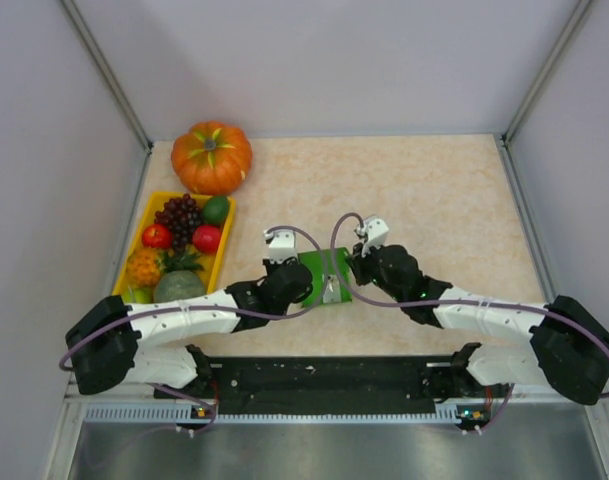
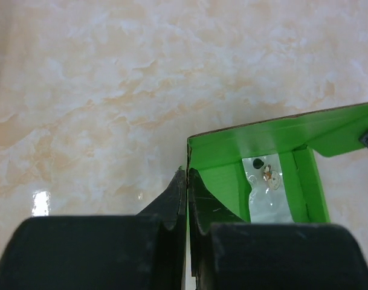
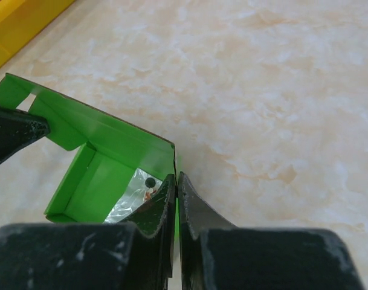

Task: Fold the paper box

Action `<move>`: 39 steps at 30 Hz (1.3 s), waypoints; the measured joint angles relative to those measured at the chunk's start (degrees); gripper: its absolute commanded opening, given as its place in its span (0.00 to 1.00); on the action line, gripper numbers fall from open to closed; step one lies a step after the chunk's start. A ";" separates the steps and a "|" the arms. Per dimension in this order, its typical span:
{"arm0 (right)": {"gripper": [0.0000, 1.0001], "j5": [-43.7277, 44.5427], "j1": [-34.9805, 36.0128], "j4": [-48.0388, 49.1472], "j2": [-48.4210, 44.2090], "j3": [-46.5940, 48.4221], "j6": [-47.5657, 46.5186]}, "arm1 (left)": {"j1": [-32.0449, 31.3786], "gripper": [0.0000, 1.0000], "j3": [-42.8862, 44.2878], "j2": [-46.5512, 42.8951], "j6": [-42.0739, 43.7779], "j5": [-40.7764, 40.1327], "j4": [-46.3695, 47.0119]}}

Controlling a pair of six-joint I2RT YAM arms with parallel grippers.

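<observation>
Green card: the paper box (image 1: 326,276), partly raised, sits on the surface (image 1: 434,190) between my two arms. Left tool (image 2: 187,181): pressed together on the edge of one upright wall. Right tool (image 3: 175,182): pinching the opposite wall's edge likewise. I judge both grips hold the walls up so the creases set. Off to the left: yellow tray (image 1: 141,222) of fruit; pumpkin (image 1: 212,157) behind it.

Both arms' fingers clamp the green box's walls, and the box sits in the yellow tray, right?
No: top external view shows the paper box on the table beside the yellow tray. The left fingers and right fingers do clamp its walls.
</observation>
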 measured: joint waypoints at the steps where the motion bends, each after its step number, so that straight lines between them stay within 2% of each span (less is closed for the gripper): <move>1: 0.00 3.93 1.44 0.76 -0.33 -0.39 0.59 | -0.02 0.00 0.63 0.74 0.02 -1.22 0.57; 7: 0.00 22.25 6.80 7.45 0.31 -1.57 4.39 | 0.09 0.00 1.20 2.93 1.14 -5.84 10.43; 14: 0.00 41.07 13.49 12.79 8.07 -1.49 9.05 | 0.22 0.00 -0.35 7.30 2.25 -7.02 20.00; 20: 0.00 47.93 17.42 14.27 12.81 -1.42 12.92 | 0.20 0.00 -5.88 9.64 2.91 -6.43 28.87; 27: 0.00 53.31 20.65 13.97 14.27 -1.38 16.79 | 0.17 0.00 -10.71 9.64 3.30 -4.98 37.13; 32: 0.00 56.33 22.21 8.09 14.29 0.37 23.08 | 0.04 0.00 -12.46 9.49 2.97 -4.24 40.19; 39: 0.00 63.04 25.42 -12.24 16.98 9.11 38.27 | -0.15 0.00 -13.60 8.70 1.53 -4.22 40.68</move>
